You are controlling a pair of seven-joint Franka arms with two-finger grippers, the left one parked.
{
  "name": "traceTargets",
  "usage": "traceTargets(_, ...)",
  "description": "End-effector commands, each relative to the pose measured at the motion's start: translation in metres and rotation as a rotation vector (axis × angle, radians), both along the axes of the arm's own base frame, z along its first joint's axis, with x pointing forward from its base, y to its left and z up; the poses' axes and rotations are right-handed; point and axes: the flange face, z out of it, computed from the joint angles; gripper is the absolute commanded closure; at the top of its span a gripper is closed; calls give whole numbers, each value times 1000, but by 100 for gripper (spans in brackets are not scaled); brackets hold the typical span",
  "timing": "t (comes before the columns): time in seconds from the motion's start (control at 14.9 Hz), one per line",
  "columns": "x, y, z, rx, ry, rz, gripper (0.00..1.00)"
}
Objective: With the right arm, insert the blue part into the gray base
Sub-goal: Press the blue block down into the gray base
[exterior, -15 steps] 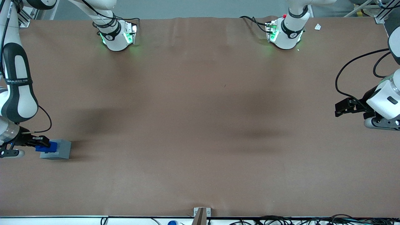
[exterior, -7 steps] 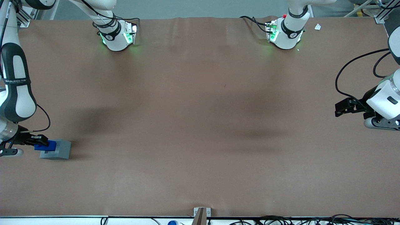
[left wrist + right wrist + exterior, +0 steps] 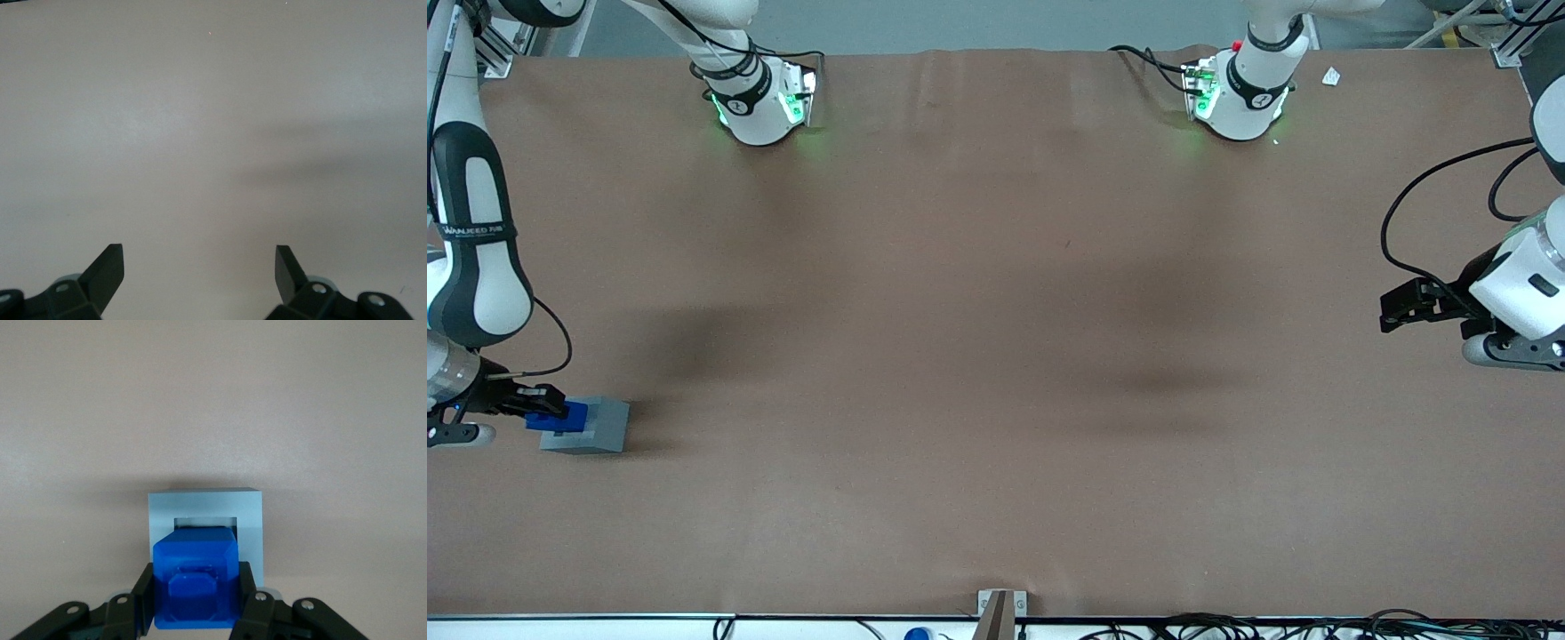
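Blue part [image 3: 195,577] clamped in pincer [image 3: 195,603], hanging just above gray base [image 3: 205,504], overlapping socket edge nearest pincer. Socket opening shows just ahead of block. Base on bench [image 3: 996,356], working arm's end. Likely needs small forward shift, then descent.

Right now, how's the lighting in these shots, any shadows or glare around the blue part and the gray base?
Front view: even light, no glare; soft dark shadow patches on the brown table, and a faint shadow beside the gray base. Right wrist view: sharp; the hand holds the blue part over the gray base, which casts a thin shadow at its edge. Left wrist view: only a diffuse shadow band.
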Motion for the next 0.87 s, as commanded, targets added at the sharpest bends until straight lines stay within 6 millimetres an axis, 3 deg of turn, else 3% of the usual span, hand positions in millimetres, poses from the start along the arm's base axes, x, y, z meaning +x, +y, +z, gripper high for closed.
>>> traceTargets(0.0,-7,0,10,12,-16,7,100)
traceTargets(0.8,-5,-1,8,8,-31,3,100)
